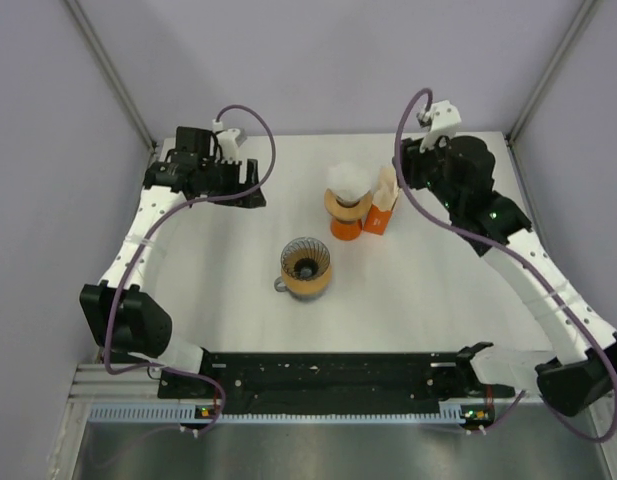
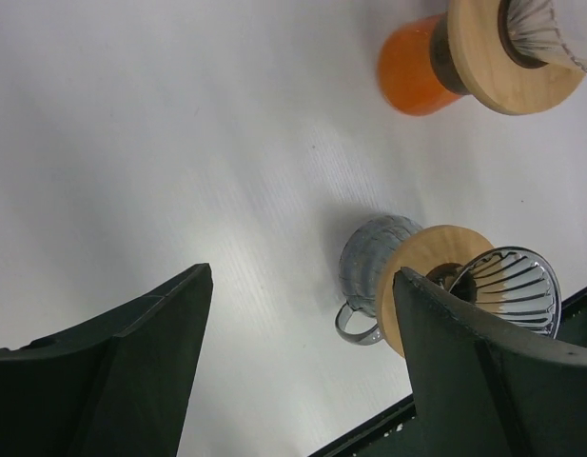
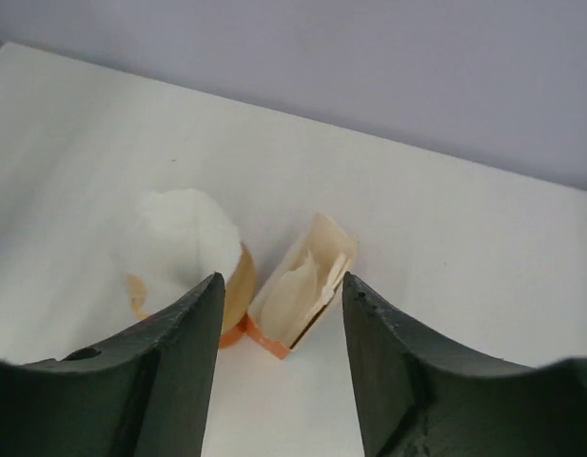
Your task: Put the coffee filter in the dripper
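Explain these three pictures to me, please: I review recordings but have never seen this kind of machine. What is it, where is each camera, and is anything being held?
These are two robot arms bolted at the near edge of a white table. One picture looks down from above; the other two come from cameras on each wrist, so the dark shapes at their lower edges are that arm's own fingers.

The left gripper and right gripper both stand open and hold nothing.

On the table: a wire cone dripper with a wooden collar on a grey mug, empty; behind it an orange cup with a wooden-collared dripper already holding a white paper filter; beside that an orange box of folded paper filters, which the right gripper faces.
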